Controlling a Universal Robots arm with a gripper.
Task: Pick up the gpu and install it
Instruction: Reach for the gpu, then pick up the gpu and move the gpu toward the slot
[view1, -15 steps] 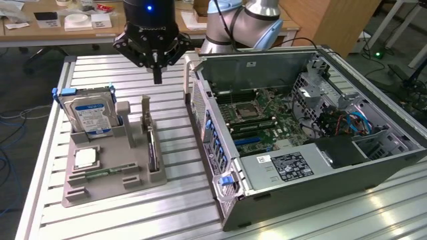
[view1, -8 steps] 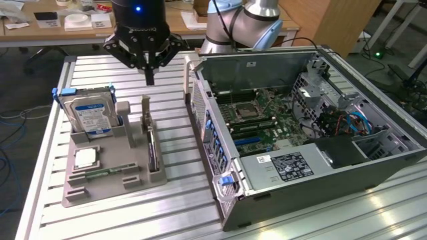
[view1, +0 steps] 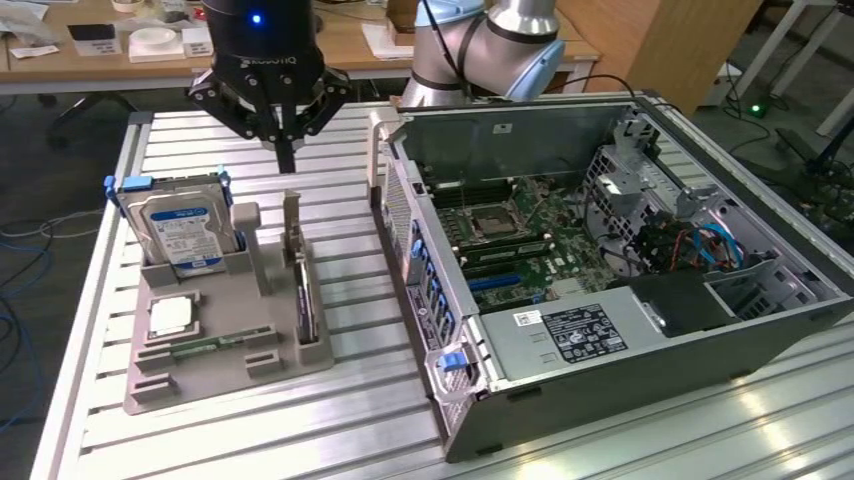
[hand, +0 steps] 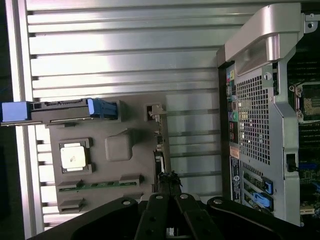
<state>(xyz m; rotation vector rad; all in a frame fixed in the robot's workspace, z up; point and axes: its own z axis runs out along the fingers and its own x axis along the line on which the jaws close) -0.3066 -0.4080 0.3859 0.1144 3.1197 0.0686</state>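
Black gpu (view1: 306, 296) stands on edge, long axis along the case (view1: 667, 345), below the clenched end effector (view1: 284, 160).

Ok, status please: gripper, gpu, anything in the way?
Gripper shut, empty, above tray. Gpu on edge in tray, untouched. Nothing between them.

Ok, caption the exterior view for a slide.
Gripper hovers above the gpu, standing on edge in its gray holder beside the open case.
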